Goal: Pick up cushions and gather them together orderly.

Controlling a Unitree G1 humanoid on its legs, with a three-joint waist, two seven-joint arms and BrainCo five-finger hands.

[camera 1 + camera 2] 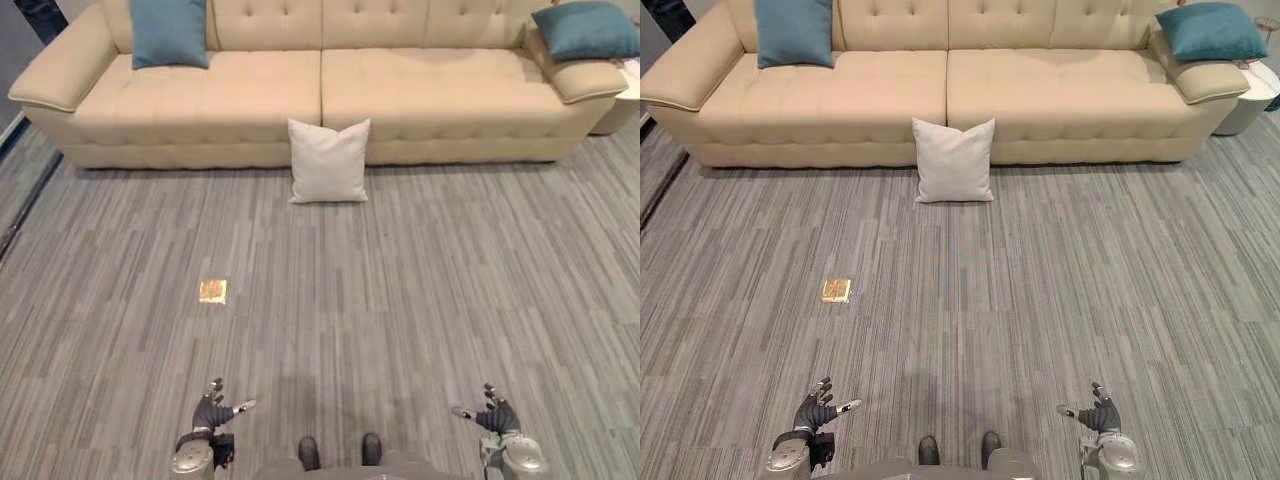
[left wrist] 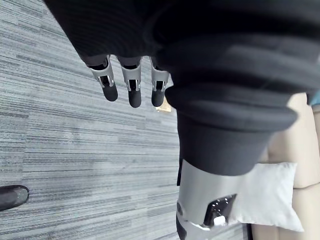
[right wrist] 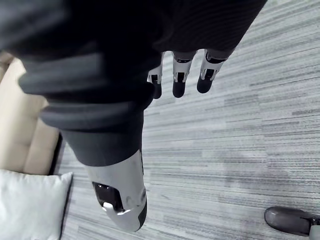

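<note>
Nearest me, my left hand [image 1: 212, 405] and right hand [image 1: 492, 415] hang over the grey striped carpet [image 1: 420, 300], fingers loosely spread and empty. Farther off, a white square cushion [image 1: 329, 160] leans against the front of the beige tufted sofa [image 1: 420, 95]. One teal cushion [image 1: 170, 32] sits at its left end, and a second teal cushion [image 1: 588, 28] lies on its right armrest.

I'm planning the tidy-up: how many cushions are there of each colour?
Teal square fabric cushions: 2
White square fabric cushion: 1
Total: 3
</note>
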